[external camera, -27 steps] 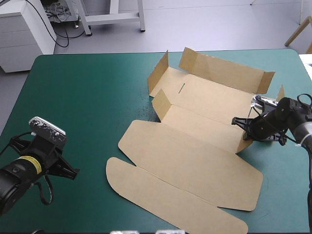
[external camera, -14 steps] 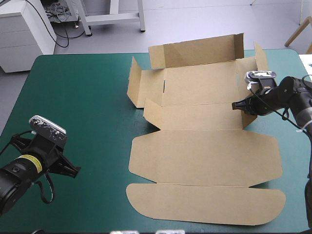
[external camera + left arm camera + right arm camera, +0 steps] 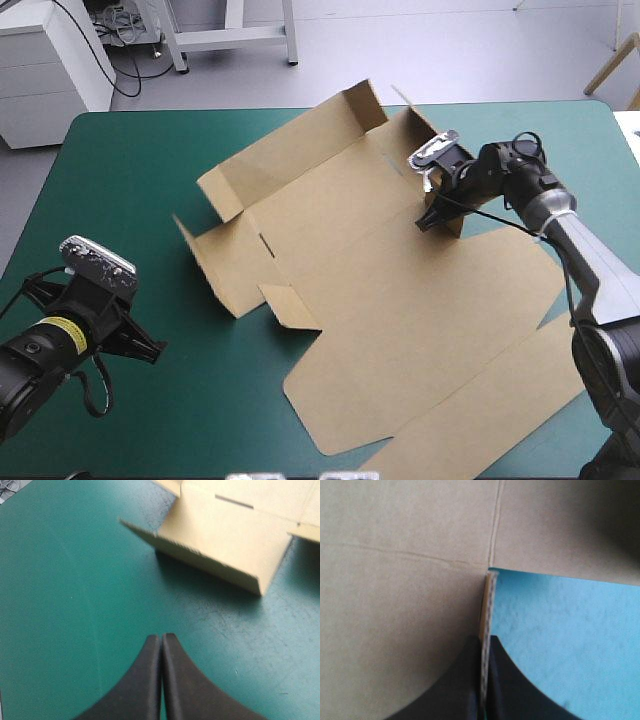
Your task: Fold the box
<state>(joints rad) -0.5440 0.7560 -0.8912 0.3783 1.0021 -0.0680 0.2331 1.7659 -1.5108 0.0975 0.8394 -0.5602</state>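
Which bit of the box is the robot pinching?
Find the teal-green table, then the big brown box spread over it. On the box's right side stands a small flap. Only this one is pinched between the right gripper's black fingers.

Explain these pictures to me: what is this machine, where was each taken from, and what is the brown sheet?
It is a robot with two arms at a table with a teal-green cover. One picture looks down from above and behind; the other two come from cameras on the wrists, looking along the black fingers. On the table lies the box, a cut sheet of brown board, some walls raised, the rest flat. The right gripper is shut on the box, pinching a wall's edge. The left gripper is shut, empty, apart from the box.
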